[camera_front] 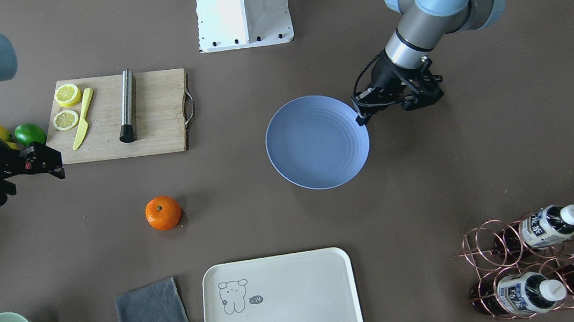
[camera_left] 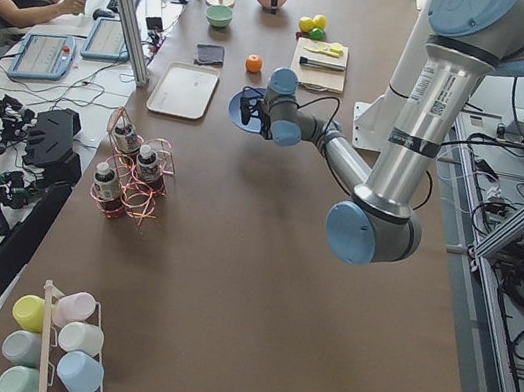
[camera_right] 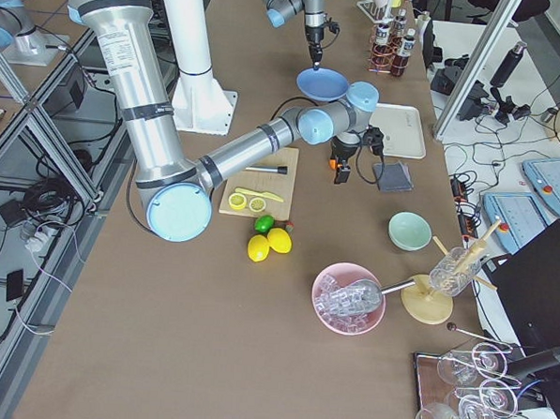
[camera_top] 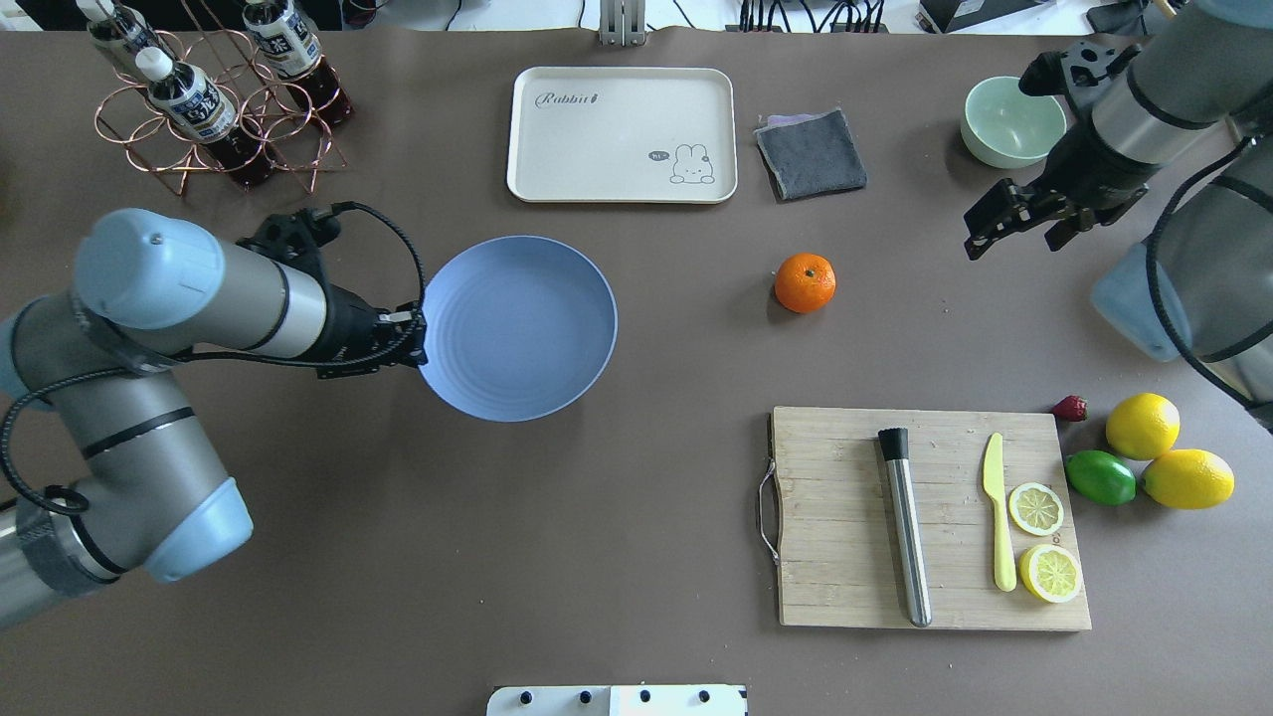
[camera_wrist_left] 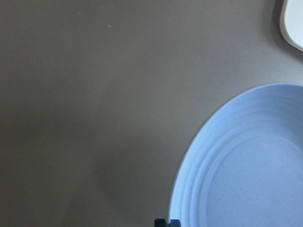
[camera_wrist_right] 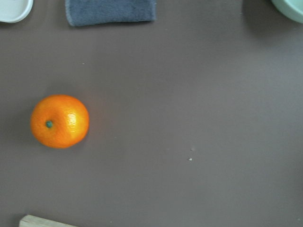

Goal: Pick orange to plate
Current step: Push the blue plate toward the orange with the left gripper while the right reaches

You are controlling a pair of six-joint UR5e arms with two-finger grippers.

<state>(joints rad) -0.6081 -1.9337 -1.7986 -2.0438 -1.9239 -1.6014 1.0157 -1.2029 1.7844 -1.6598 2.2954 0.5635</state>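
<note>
I see open table on every side of the orange (camera_top: 806, 282). The cloth (camera_top: 811, 154), tray (camera_top: 622, 134) and board (camera_top: 845, 517) all lie well apart from it. The strip between it and the plate (camera_top: 517, 328) is bare. The left gripper (camera_top: 416, 335), at the plate's far rim, leaves that side clear. The bowl (camera_top: 1009, 124) stands near the right gripper (camera_top: 1009, 239).

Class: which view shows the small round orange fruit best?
Right wrist view: the small round orange fruit is large, stem dot clear. Overhead and front views show it smaller; exterior left, tiny; left wrist, nothing.
</note>
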